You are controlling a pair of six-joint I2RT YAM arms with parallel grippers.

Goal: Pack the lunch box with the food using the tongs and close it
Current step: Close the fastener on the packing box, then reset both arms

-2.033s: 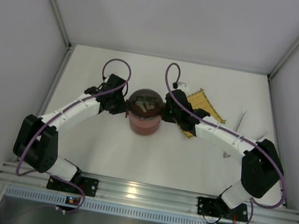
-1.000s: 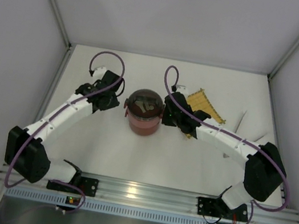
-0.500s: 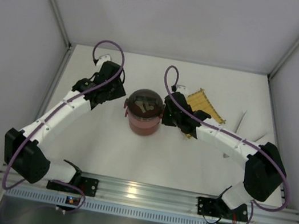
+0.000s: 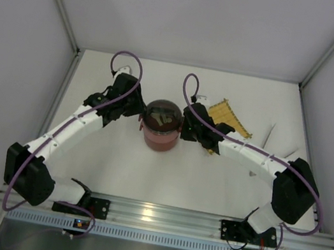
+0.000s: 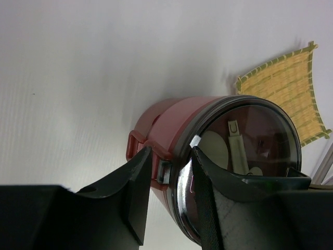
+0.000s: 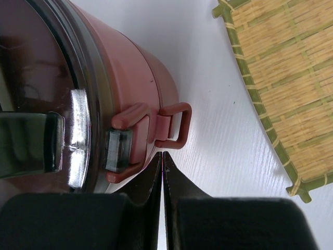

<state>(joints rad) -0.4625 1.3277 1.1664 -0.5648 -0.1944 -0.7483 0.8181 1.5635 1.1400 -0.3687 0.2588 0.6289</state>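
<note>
The maroon lunch box [image 4: 161,127] stands stacked mid-table with a dark see-through lid [image 5: 250,140] on top. Through the lid I see a beige stick and a pale rounded shape; the food itself is hidden. My left gripper [image 5: 169,169] is open, its fingers [image 5: 132,192] straddling the grey clip [image 5: 163,172] at the lid's left rim, one finger lying over the lid. My right gripper [image 6: 163,154] is shut and empty, its tips just under the box's right side handle [image 6: 174,125]. The tongs [image 4: 266,139] lie at the right, beyond the mat.
A yellow woven mat [image 4: 227,118] lies right of the lunch box, partly under my right arm, and fills the upper right of the right wrist view [image 6: 283,78]. White walls close in the table on three sides.
My left arm, which had drawn away to the left, has swung back so its gripper sits at the lunch box's left rim. The right arm has barely moved.
</note>
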